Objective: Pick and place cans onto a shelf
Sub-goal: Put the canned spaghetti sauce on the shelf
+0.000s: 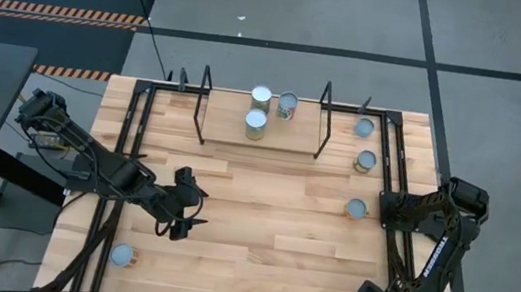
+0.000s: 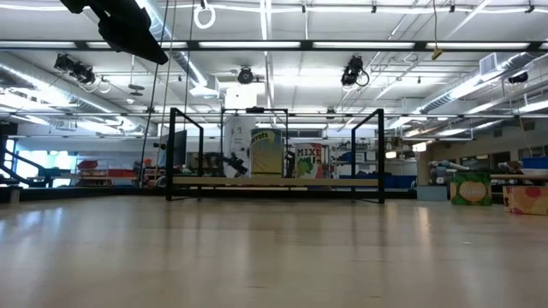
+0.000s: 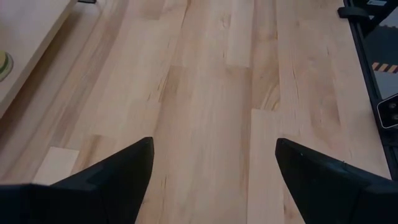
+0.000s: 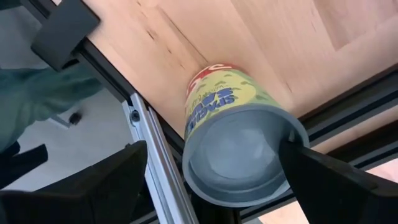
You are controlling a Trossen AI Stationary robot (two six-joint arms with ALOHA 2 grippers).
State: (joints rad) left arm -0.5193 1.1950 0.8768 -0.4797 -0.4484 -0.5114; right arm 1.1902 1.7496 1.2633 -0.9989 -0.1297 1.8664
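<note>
So the tabletop [image 1: 261, 217] took up most of the overhead shot, with the shelf [image 1: 260, 134] sitting at its far edge and already holding three cans [image 1: 256, 124] bunched near its middle. Three more cans [image 1: 365, 161] stood in a line down the right side, just off the shelf's right end, and one loner can [image 1: 123, 255] sat at the near-left corner. The left gripper [image 1: 185, 202] hung over bare wood mid-table with its fingers spread wide and nothing between them. The right gripper [image 4: 211, 180] was also wide open, but its wrist camera stared right down onto the nearest can [image 4: 239, 137], upright by the table's edge rail [image 4: 155, 155], its round top lined up between the two fingers [image 4: 106, 186]. Looked like the right arm had the obvious next grab, a straight drop over the can, then a carry up-left to the shelf.
</note>
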